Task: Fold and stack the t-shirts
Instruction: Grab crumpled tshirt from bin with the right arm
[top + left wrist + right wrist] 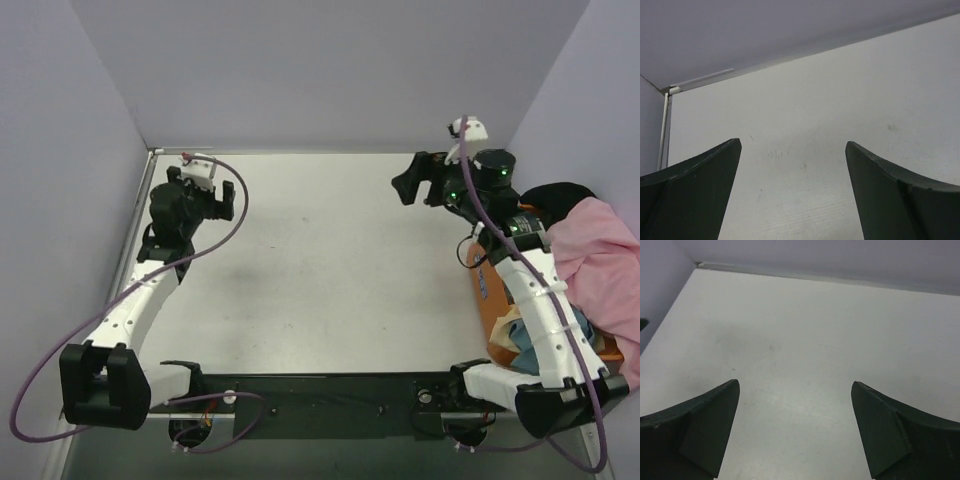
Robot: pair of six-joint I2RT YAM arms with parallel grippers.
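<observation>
Between the wide-spread fingers of the empty left hand (792, 142) and right hand (795, 382), the wrist views show only bare surface (320, 290). Only the top view shows the clothes, at least four: a pink t-shirt (600, 265), a black t-shirt (560, 195), a light blue t-shirt (515, 338) and a cream t-shirt. They are crumpled in an orange tub (487, 300) at the right edge, their long axes impossible to tell.

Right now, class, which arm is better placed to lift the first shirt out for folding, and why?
Right. The right arm stands beside the orange plastic tub holding the crumpled light pink cloth t-shirt; the left arm is across the table. Both arms' jaws are open and empty.
</observation>
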